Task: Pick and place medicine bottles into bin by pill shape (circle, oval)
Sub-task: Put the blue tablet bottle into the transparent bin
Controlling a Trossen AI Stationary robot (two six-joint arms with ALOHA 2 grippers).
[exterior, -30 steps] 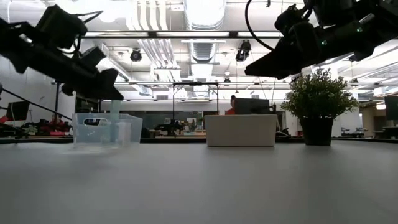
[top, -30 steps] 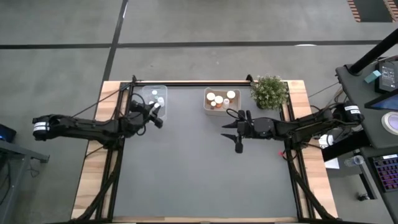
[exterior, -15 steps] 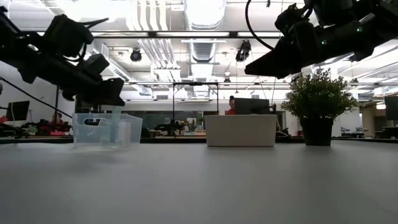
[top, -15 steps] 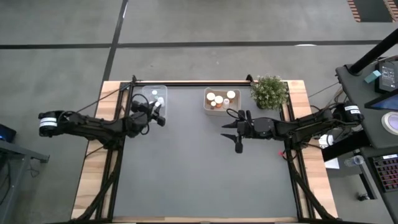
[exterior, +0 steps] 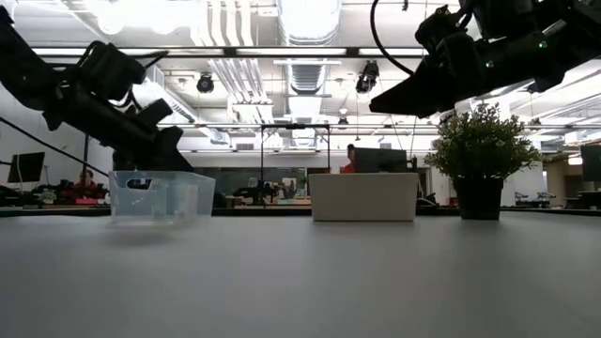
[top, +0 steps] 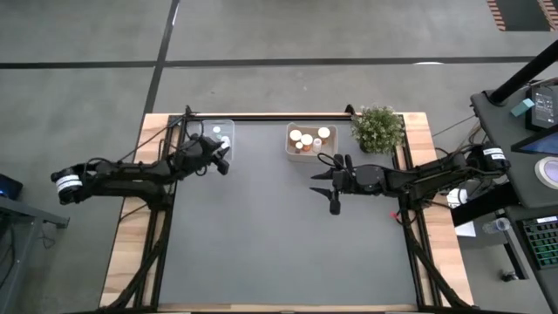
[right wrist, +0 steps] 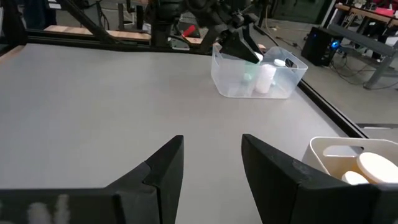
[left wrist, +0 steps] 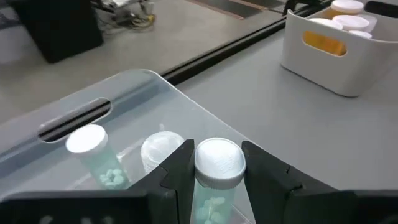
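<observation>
1. You get no readable writing, brand or label on any bottle or bin in these views.
2. Your left arm stretches from the worktop's [top: 279,227] left edge toward the far-left corner, and its left end effector [top: 220,157] hangs at the near rim of the clear plastic bin [left wrist: 186,118].
3. The left end effector is clamped on a clear medicine bottle [left wrist: 216,171] with a white cap. The bottle stands upright between the fingers [left wrist: 177,168], and pale green pills show inside it.
4. You see that held bottle inside the clear bin. Inside the bin stand two more white-capped clear bottles [left wrist: 93,152], one showing pale green pills.
5. Your right arm reaches in from the right edge, and its right end effector [top: 330,183] hovers above the grey worktop just in front of the white bin [top: 311,139]. Its fingers [right wrist: 155,171] are spread apart and hold nothing.
6. The white bin sits at the far middle of the worktop and holds orange bottles [top: 301,139] with white caps. It is well apart from the clear bin.
7. A potted plant [top: 378,128] stands at the far-right corner, just beside the white bin.
</observation>
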